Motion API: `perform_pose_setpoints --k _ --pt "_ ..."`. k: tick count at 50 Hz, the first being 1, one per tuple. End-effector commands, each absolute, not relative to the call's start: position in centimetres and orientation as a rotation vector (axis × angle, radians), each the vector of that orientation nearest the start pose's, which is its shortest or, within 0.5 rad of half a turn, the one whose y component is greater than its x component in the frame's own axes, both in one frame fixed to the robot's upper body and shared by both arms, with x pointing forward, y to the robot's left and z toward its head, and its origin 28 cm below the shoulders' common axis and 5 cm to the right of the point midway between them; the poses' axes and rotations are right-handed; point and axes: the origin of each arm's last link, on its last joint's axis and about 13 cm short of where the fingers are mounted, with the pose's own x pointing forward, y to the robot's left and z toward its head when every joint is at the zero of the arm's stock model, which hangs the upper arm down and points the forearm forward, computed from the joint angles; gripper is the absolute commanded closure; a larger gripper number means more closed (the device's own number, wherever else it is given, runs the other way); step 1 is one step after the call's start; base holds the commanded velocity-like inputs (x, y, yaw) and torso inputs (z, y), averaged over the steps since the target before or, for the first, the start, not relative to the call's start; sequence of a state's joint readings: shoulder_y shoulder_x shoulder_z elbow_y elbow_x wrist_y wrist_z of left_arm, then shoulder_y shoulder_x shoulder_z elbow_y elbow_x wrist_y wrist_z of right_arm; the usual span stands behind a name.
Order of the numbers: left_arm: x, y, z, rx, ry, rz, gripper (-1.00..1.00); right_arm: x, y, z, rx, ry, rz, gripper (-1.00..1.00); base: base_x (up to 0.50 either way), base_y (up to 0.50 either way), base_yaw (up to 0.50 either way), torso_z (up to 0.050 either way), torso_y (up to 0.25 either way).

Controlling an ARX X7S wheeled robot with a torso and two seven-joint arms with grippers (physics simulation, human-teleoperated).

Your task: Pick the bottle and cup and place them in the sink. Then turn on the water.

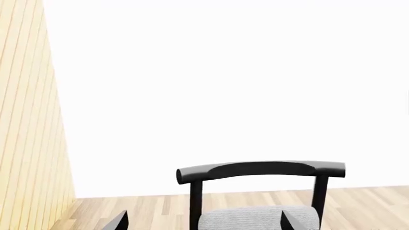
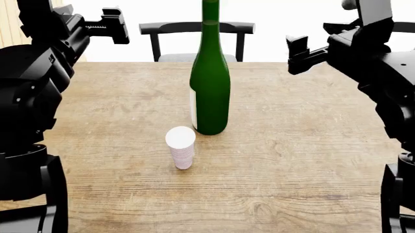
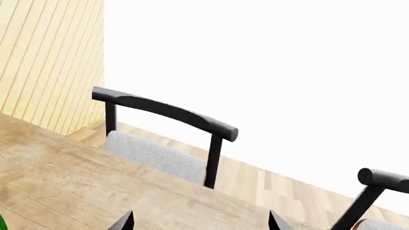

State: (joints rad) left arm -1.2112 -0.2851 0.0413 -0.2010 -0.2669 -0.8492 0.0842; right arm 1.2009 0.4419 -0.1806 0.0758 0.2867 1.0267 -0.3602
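Two grippers: both arms are raised at the far corners of the head view, each gripper well apart from the bottle and cup.
Left gripper (image 2: pixel 112 25): black, at about 10 o'clock from the bottle, hanging over the table's far left edge; in its wrist view two dark finger tips stand apart with nothing between them, so it is spread and holds nothing.
Right gripper (image 2: pixel 300 52): black, at about 2 o'clock from the bottle, over the table's far right part; its wrist view shows two dark tips set wide with bare table between them, so it too is spread and empty.
Bottle: tall glossy dark-green glass wine bottle (image 2: pixel 210 87) with a long neck, standing upright near the table's middle, between the two grippers; its top runs out of the head view.
Cup: small white ribbed tapered paper-like cup (image 2: pixel 181 148), upright, just beside the bottle at about 7 o'clock from its base, nearer the robot; whether they touch cannot be told.
Surface: light-brown wooden table (image 2: pixel 292 160) with clear grain and knots.
Room: black chair with a curved back rail and grey woven seat (image 2: pixel 196 28) at 12 o'clock beyond the table; a second black chair back (image 3: pixel 383 179) shows in the right wrist view; pale wood plank floor (image 1: pixel 357 203), vertical tan slatted wall (image 1: pixel 26 120), and a bright white backdrop.
Label: a narrow white strip on the bottle's lower left side (image 2: pixel 192 108); no writing on it can be read.
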Motion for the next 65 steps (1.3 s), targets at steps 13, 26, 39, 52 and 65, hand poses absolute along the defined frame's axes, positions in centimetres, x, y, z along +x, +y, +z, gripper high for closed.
perform_pose_setpoints --k 13,26,39,52,65 --pt "36.6 27.7 30.6 0.023 -0.162 -0.066 -1.00 29.7 -19.4 29.4 -0.309 0.192 0.749 -1.00 0.00 0.00 0.00 0.000 0.000" --pt "36.6 27.7 30.5 0.023 -0.162 -0.063 -1.00 29.1 -17.6 28.2 -0.362 0.277 0.911 -1.00 0.00 0.00 0.00 0.000 0.000" --pt "36.4 27.8 30.5 0.023 -0.164 -0.060 -1.00 29.4 -15.9 27.6 -0.394 0.315 0.984 -1.00 0.00 0.00 0.00 0.000 0.000" --pt "36.4 27.9 30.5 0.018 -0.168 -0.056 -1.00 30.1 -14.4 27.4 -0.409 0.332 1.037 -1.00 0.00 0.00 0.00 0.000 0.000" --pt "36.3 28.2 30.5 0.013 -0.170 -0.051 -1.00 30.9 -12.1 26.3 -0.415 0.348 1.125 -1.00 0.00 0.00 0.00 0.000 0.000"
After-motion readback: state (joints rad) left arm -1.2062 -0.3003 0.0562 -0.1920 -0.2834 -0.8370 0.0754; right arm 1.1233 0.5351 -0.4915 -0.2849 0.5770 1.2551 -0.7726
